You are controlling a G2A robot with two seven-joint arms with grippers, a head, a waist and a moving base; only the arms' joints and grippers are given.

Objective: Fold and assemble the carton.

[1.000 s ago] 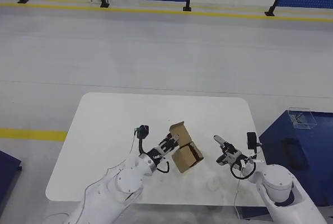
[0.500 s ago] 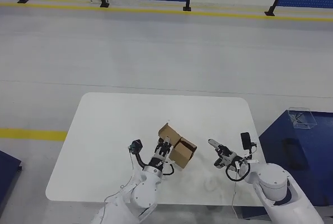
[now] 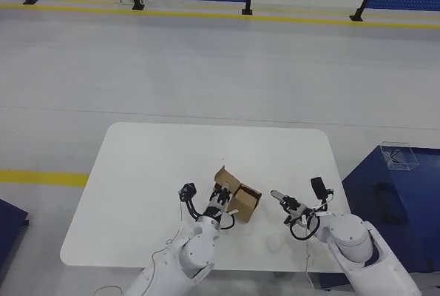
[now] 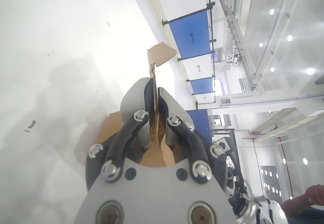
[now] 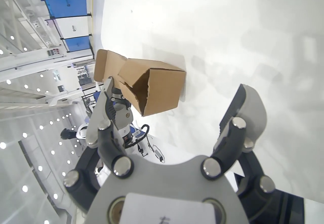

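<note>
Cardboard carton [image 3: 239, 198], pinched by a flap in the left gripper [image 3: 221, 197], is sinking toward the table's [image 3: 146, 163] near edge while the spread-open right gripper [image 3: 277, 196] is closing in on the carton over the table top, suggesting a 2-handed fold.

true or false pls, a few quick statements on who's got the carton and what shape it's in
1. The left gripper is shut on a flap of the carton. True.
2. The right gripper grips the carton too. False: it is open and apart from the carton.
3. The carton has an open end turned toward the right gripper. True, as the right wrist view shows.
4. The carton is a flat, unfolded sheet. False: it is opened up into a box shape, with one flap sticking out.
</note>
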